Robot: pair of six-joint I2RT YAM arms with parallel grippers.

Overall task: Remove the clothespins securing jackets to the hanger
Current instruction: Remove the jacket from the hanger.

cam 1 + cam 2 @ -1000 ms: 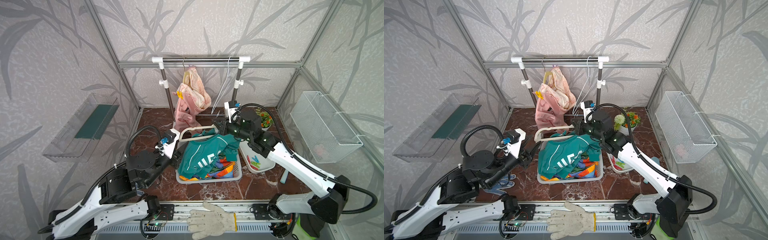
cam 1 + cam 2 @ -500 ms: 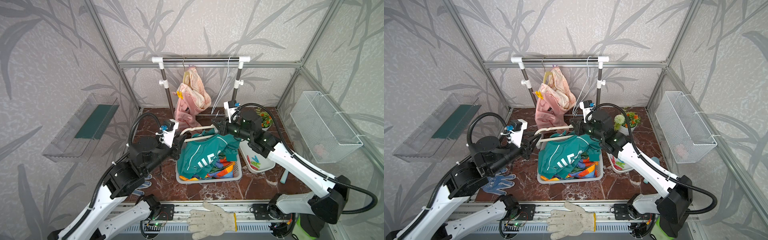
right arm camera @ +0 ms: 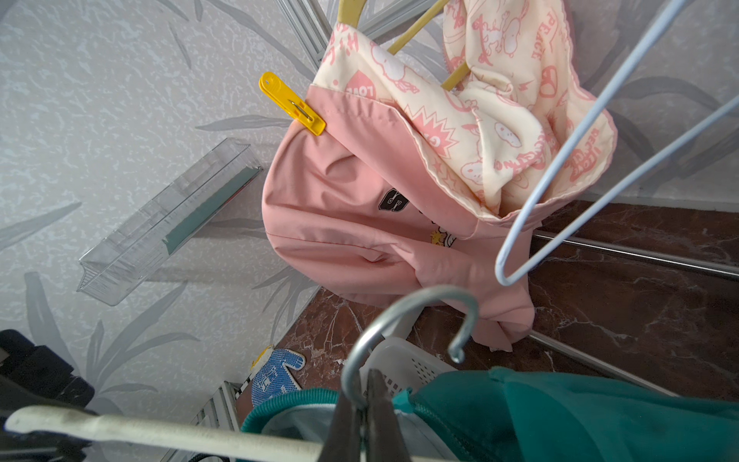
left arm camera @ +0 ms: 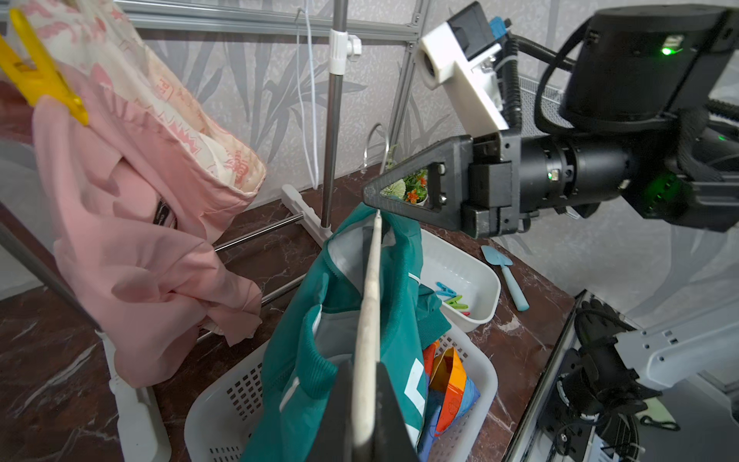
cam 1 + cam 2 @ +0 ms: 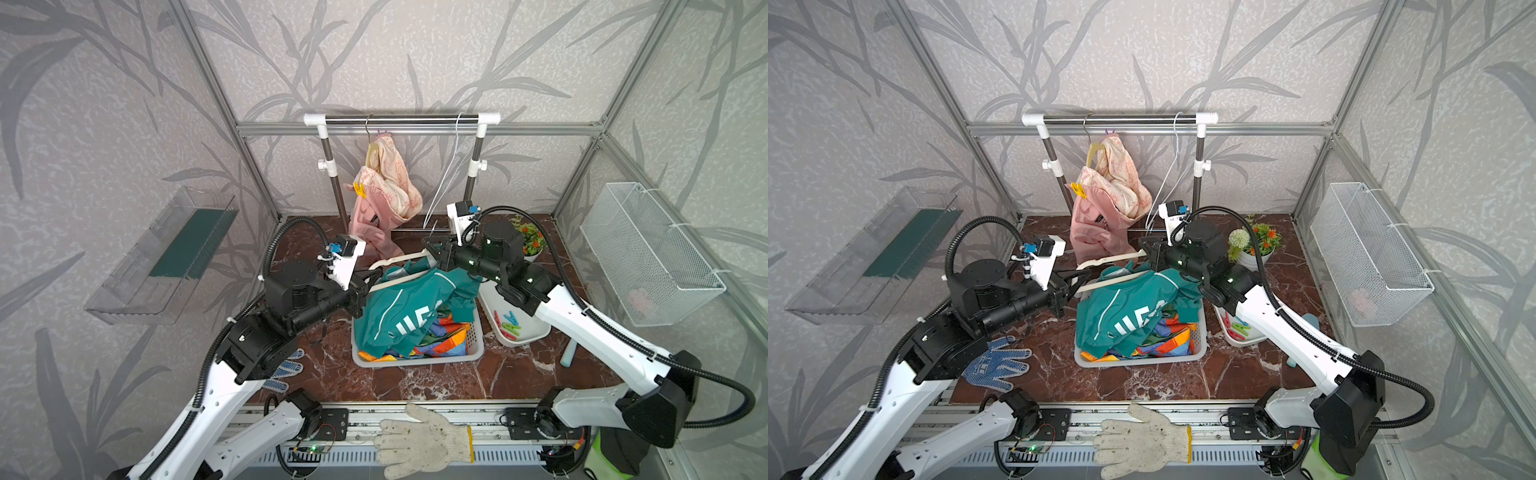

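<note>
Both hands are gripping one cream hanger (image 5: 395,261): left hand (image 5: 371,279) clamping its arm, right hand (image 3: 362,416) pinching the metal hook. Teal jacket (image 5: 405,309) is draping into the white basket (image 5: 415,360) (yellow clothespin (image 3: 292,104) is pinning the pink jacket (image 5: 384,208) on the rail).

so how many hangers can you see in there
3: a cream hanger held over the basket, a yellow hanger under the pink jacket, and an empty white wire hanger on the rail.

Rainbow patchwork jacket (image 5: 436,345) mostly buried under teal jacket (image 5: 399,307); tray's clothespins (image 5: 508,324) too small to count
</note>
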